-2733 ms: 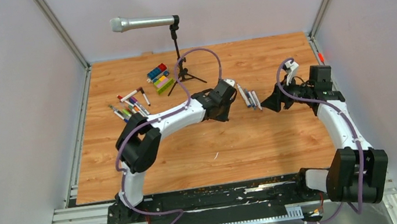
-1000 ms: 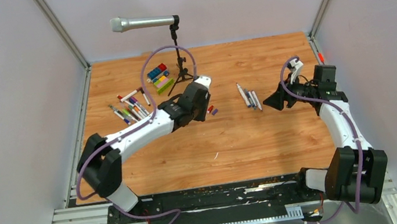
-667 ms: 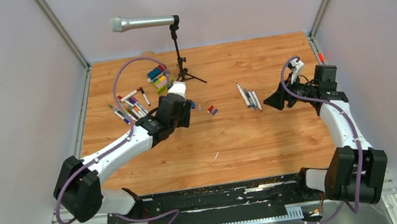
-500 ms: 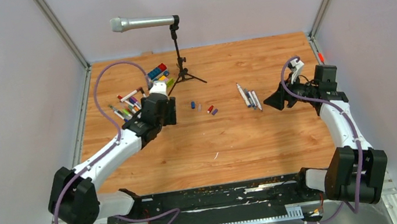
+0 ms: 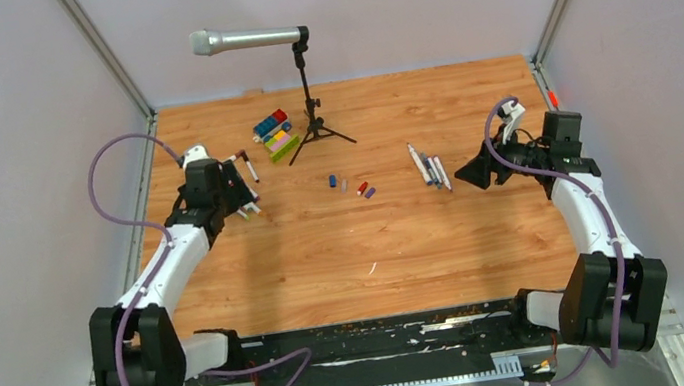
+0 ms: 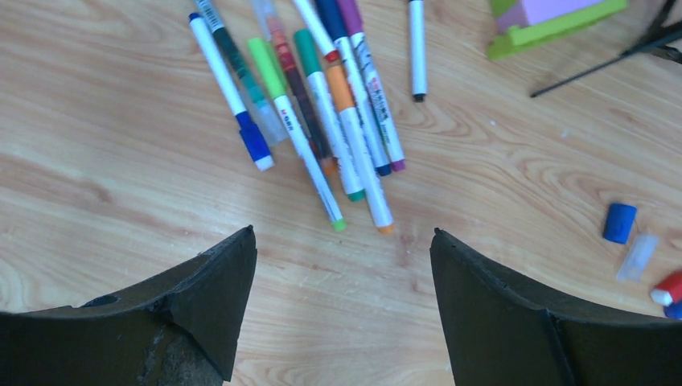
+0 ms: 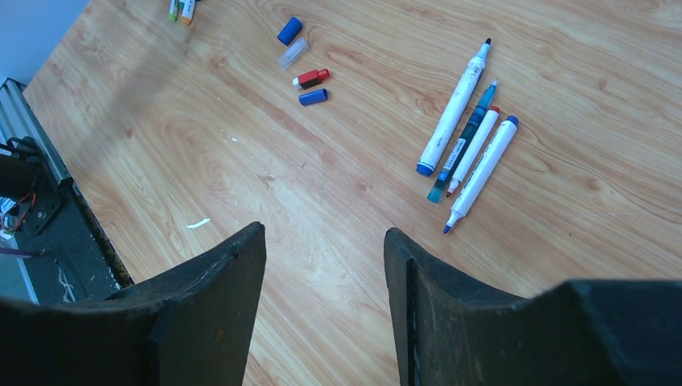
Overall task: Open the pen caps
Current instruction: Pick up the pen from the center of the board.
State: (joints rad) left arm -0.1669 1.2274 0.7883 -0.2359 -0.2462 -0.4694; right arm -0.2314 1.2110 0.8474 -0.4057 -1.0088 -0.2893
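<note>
Compared with one second earlier, the left end effector [image 6: 339, 241] has moved from centre to the left of the top view and has spread wide, gripping nothing. It hangs above the pens [image 6: 330, 121], which lie fanned on the tabletop [image 6: 121, 185], with long axes running upper left to lower right. The right end effector [image 7: 323, 233] is unchanged: spread and empty. Four uncapped pens [image 7: 470, 149] lie parallel, axes upper right to lower left. Loose caps [image 7: 306, 76] lie at upper left.
</note>
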